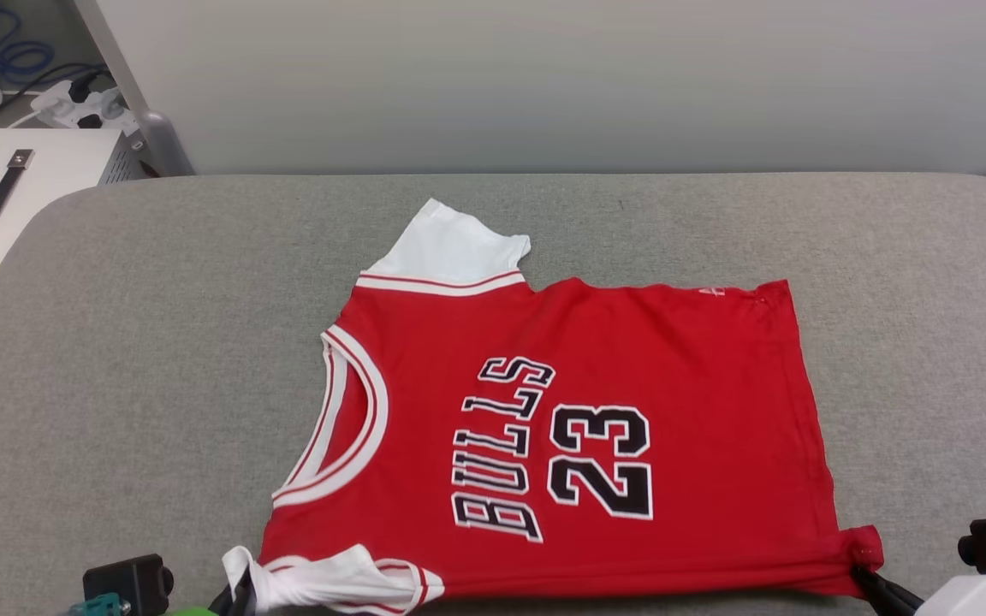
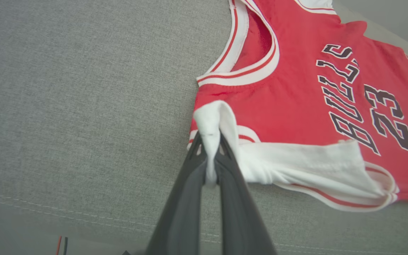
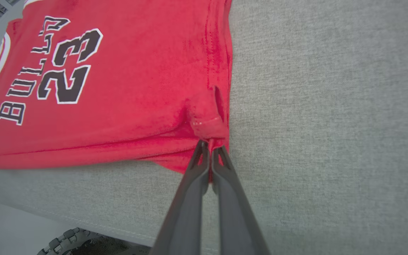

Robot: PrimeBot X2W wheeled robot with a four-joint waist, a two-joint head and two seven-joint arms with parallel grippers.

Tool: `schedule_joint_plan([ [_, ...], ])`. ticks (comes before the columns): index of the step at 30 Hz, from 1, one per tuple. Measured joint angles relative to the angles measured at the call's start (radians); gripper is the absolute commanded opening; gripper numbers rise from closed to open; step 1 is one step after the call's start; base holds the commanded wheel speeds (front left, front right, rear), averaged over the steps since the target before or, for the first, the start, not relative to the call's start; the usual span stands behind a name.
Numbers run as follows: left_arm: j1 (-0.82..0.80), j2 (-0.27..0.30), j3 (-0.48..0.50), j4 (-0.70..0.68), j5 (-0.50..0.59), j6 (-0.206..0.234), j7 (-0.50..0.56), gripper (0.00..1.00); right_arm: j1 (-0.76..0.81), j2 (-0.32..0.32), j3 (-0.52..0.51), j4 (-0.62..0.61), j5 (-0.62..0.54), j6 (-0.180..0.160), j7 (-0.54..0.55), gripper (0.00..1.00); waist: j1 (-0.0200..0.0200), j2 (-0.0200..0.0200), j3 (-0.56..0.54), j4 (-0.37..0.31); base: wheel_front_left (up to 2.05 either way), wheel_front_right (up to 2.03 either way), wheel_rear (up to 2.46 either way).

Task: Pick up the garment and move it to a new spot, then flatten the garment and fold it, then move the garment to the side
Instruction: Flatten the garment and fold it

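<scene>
The garment [image 1: 630, 342], a red jersey T-shirt printed with black white-outlined "BULLS 23", lies spread on the grey padded table [image 1: 159, 342], neck to the left and hem to the right. Its far white sleeve [image 1: 446, 244] lies flat. The near white sleeve [image 2: 296, 163] is bunched, and my left gripper [image 2: 209, 140] is shut on its end, at the table's near edge [image 1: 240, 586]. My right gripper [image 3: 209, 145] is shut on the near hem corner [image 3: 207, 124], which is pinched into a small fold [image 1: 863, 552].
A pale wall panel [image 1: 544, 85] runs behind the table. At the far left stand a white case with a black handle [image 1: 5, 197] and a power strip with cables [image 1: 74, 103]. Bare grey table surface surrounds the shirt on the left, right and far sides.
</scene>
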Motion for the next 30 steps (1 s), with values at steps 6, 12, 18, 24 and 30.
schedule_joint_plan([
  [6,0.019,0.023,0.008,-0.050,-0.002,0.013,0.008,0.00,0.041,0.065,-0.057,-0.103,-0.045,0.000,0.084,0.00,0.0000,0.0000,0.004,0.006,0.00,0.00,0.00],
  [12,-0.094,0.023,-0.006,-0.018,0.018,-0.012,0.010,0.00,-0.007,0.075,-0.057,-0.134,-0.080,0.000,0.114,0.00,0.0001,0.0000,0.044,0.005,0.00,0.00,0.00],
  [18,-0.251,-0.010,-0.036,0.063,0.044,-0.051,0.017,0.00,-0.104,0.053,-0.037,-0.100,-0.120,0.000,0.109,0.00,0.0001,0.0000,0.094,0.006,0.00,0.00,0.00],
  [24,-0.372,-0.051,-0.063,0.169,0.059,-0.090,0.008,0.00,-0.193,0.041,-0.014,-0.037,-0.119,0.000,0.071,0.00,0.0001,0.0000,0.158,0.008,0.00,0.00,0.00],
  [30,-0.439,-0.074,-0.066,0.268,0.059,-0.123,-0.001,0.00,-0.253,0.030,0.032,0.023,-0.115,0.000,0.037,0.00,0.0001,0.0000,0.215,0.006,0.00,0.00,0.00],
])
